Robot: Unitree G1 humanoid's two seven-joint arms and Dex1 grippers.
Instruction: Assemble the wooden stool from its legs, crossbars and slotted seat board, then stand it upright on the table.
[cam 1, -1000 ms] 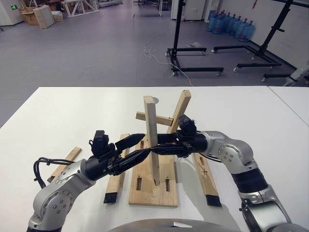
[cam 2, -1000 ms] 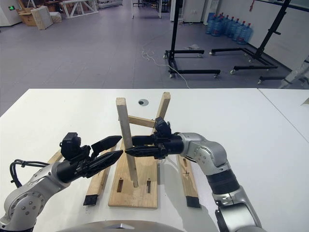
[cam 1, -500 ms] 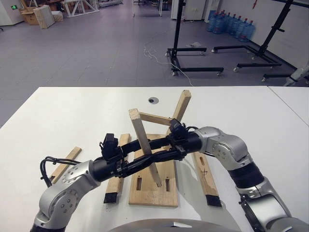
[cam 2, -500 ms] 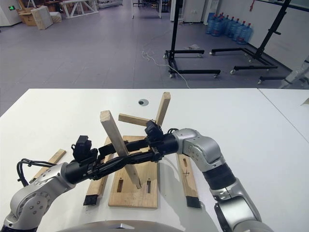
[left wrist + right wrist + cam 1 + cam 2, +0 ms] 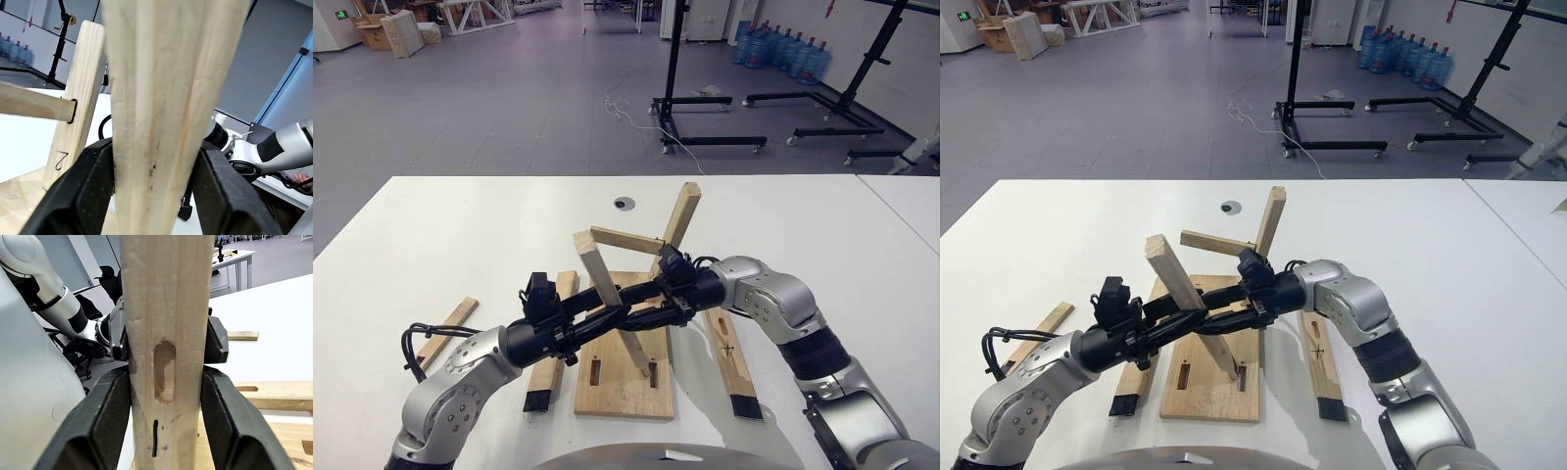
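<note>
Up front, in the left eye view, a flat, pale rectangular seat board (image 5: 607, 397) with narrow cut slots lies on the smooth white tabletop (image 5: 460, 225). A square-sectioned bare-wood leg (image 5: 595, 264) leans over it, its top tipped toward the robot's left and its foot down by the board's near right slot. Whether it sits in the slot I cannot tell. The left tool (image 5: 631, 305) and the right tool (image 5: 607, 319), both glossy black, are clenched on this leg from opposite sides at mid-length. Behind stands a second leg (image 5: 681, 217), tilted, with a thin crossbar (image 5: 625, 239) plugged into it. Loose pieces lie flat: a black-tipped slat (image 5: 546, 375) left of the board, a short slat (image 5: 446, 326) farther left, and a second black-tipped slat (image 5: 729, 357) to the right.

In the left wrist view, the leg's straight grain runs lengthwise between rounded black fingers (image 5: 83, 196) pressed on both faces. The crossbar's end sits in the second leg's dark oblong slot.

In the right wrist view, the gripped leg shows an oblong routed mortise (image 5: 165, 369) with a short black pen mark under it. Matte black fingers (image 5: 105, 431) squeeze both sides.
</note>
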